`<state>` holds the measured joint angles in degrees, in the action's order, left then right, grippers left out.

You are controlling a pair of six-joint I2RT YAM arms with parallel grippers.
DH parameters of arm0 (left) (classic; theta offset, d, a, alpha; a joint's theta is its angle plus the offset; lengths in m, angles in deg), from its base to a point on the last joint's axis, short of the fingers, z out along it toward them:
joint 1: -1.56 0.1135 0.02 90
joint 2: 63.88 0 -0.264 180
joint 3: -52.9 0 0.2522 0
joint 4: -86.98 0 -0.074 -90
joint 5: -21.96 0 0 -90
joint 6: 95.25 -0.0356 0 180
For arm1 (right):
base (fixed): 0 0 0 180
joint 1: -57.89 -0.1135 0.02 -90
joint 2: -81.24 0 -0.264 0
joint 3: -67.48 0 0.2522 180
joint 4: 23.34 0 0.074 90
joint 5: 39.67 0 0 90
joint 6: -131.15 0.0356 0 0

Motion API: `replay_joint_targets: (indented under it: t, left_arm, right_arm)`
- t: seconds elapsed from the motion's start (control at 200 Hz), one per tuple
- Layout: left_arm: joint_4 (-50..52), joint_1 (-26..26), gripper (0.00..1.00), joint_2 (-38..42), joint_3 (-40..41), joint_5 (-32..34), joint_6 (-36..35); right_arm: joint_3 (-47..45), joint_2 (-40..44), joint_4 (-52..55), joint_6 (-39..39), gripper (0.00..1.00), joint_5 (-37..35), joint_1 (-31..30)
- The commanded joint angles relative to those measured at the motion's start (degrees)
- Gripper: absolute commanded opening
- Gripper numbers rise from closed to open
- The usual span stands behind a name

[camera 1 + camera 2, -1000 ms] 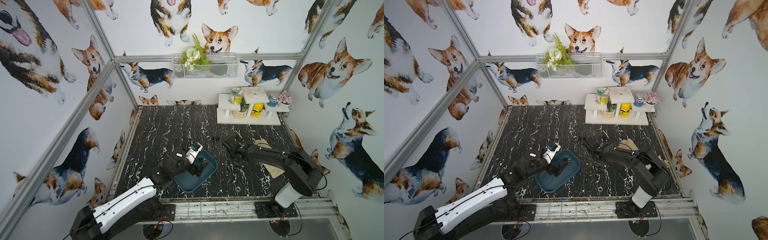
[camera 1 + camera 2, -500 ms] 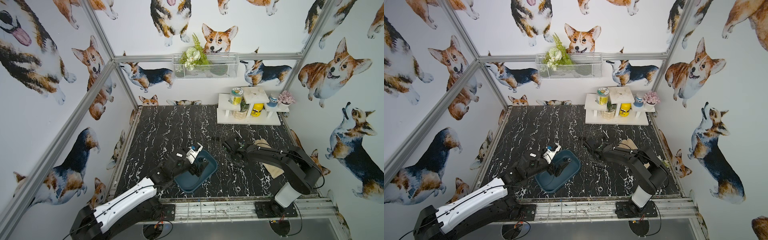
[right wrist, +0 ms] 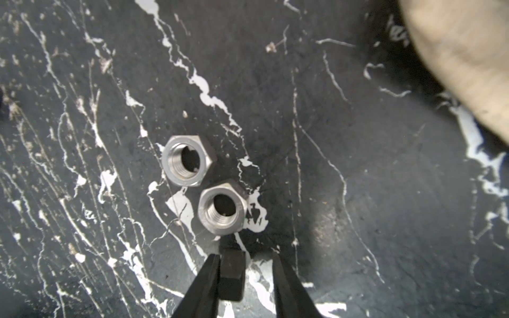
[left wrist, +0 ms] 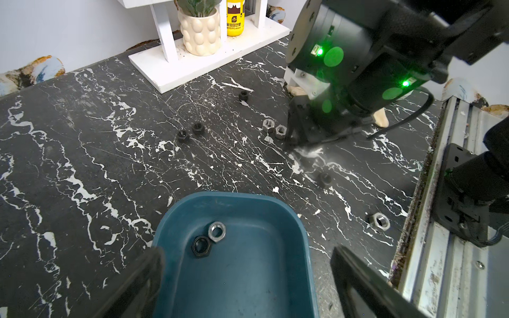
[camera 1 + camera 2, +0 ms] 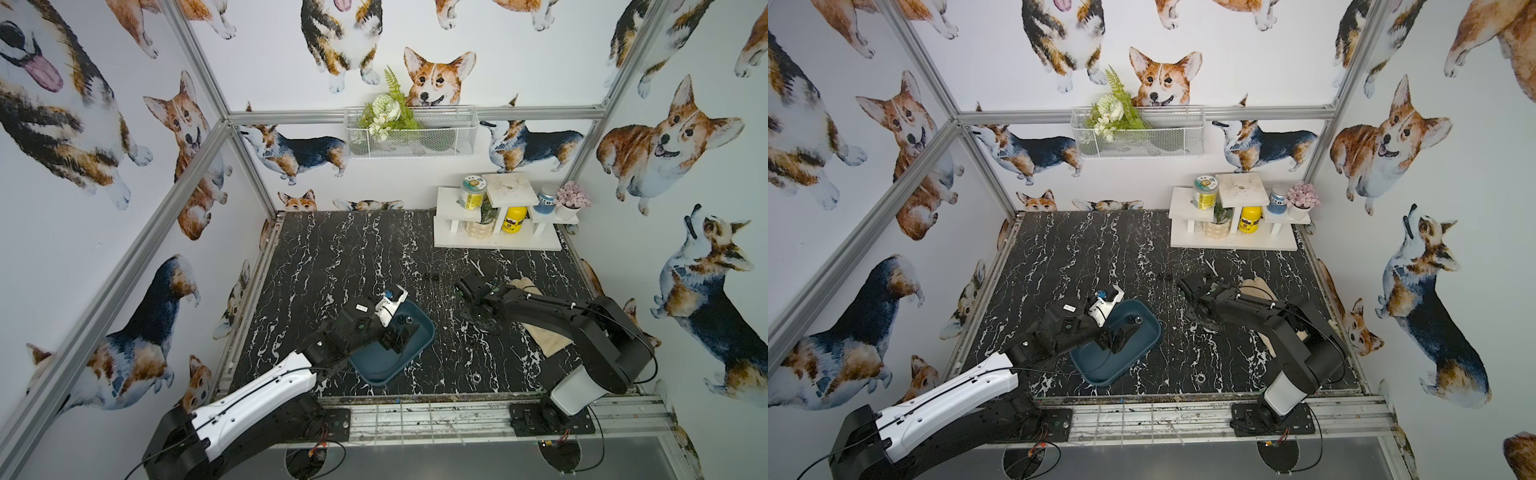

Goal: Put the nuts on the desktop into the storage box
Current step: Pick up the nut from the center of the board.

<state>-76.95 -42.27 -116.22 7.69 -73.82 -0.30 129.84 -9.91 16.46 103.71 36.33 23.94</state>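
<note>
right gripper (image 3: 246, 264) at the desktop (image 3: 358, 165), jaws partly open around a black nut (image 3: 232, 275), touching one side only; we fear closing may squirt it toward the silver nuts (image 3: 221, 210). left gripper (image 4: 248, 275) gapes empty over the storage box (image 4: 275, 209).

desktop (image 5: 332, 257): black, white veins
storage box (image 4: 275, 220): dark teal-blue
nuts (image 3: 188, 161): silver; some black
walls (image 5: 83, 208): white, corgi print
</note>
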Motion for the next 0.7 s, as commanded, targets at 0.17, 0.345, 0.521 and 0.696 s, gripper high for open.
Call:
replay_joint_targets:
  t: [0.17, 0.345, 0.521, 0.696]
  left_arm:
    - [-1.5, 0.1, 1.00, -0.4, -0.2, -0.5, 0.6]
    - [-1.4, 0.1, 1.00, -0.3, -0.6, -2.1, 0.2]
    - [-2.6, 0.1, 1.00, 0.9, 0.1, -8.7, -3.8]
    - [-3.7, -0.1, 1.00, 3.3, 1.1, -18.8, -10.4]
  right_arm:
    - [-0.8, -0.6, -3.0, -4.1, 0.15, 2.6, 0.1]
    - [0.0, 3.3, -3.5, -10.9, 0.14, 7.1, 0.1]
    - [-0.6, 11.8, -8.1, -22.8, 0.15, 17.1, 0.1]
    - [0.7, 16.3, -10.1, -29.7, 0.17, 37.1, 0.1]
